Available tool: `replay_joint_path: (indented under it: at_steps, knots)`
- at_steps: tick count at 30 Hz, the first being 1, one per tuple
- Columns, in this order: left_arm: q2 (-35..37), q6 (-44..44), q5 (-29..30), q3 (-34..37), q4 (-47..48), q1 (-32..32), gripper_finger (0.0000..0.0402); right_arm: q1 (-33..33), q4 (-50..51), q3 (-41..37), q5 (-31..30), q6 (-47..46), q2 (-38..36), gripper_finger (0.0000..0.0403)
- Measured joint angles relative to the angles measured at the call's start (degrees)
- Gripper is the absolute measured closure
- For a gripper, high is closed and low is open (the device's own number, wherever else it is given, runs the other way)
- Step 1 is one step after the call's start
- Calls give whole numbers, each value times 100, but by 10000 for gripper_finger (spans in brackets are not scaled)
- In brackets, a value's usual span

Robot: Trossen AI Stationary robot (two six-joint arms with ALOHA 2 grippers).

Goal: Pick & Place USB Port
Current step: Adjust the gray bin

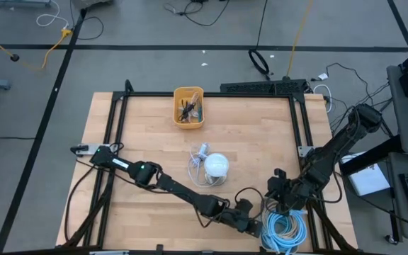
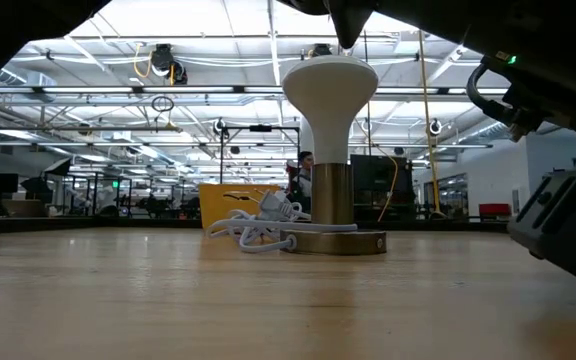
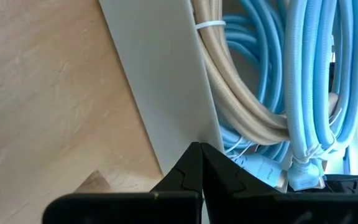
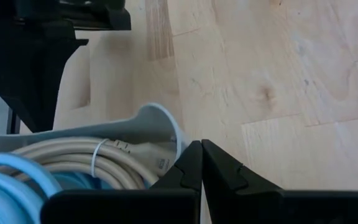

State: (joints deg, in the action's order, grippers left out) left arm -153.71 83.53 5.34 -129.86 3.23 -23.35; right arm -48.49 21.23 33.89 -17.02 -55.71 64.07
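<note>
A large open lab or industrial workshop is shown here. A grey concrete floor (image 1: 154, 28) marked with black tape lines (image 1: 190, 48) is seen around the wooden table (image 1: 246, 142), with loose cables (image 1: 261, 60) trailed across it. Beyond the table, a high truss ceiling (image 2: 198, 60) hung with strip lights and rows of workstations (image 2: 88, 195) are seen.

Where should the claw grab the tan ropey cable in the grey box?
Probably grip the coiled tan cable across its bunched strands beside the white zip tie, coming straight down. The grey bin's wall blocks the sides, and the tie holds the loops together. The left claw and right claw, both shut at the bin, must open first.
</note>
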Motion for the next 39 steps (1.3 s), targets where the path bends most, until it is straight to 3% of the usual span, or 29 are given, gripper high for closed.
replay_joint_path:
  at_steps: [16,20,30,39]
  knots:
    - [9,-37,-95,-2,-37,28,401,11,-4,7,339,440,-4,403]
    - [11,-39,-98,-11,-81,30,401,9,551,240,326,436,-49,403]
    - [98,-140,31,-33,282,20,401,298,957,721,-388,698,-471,403]
    - [109,-39,-166,-26,295,-40,401,461,1011,796,-516,810,-481,403]
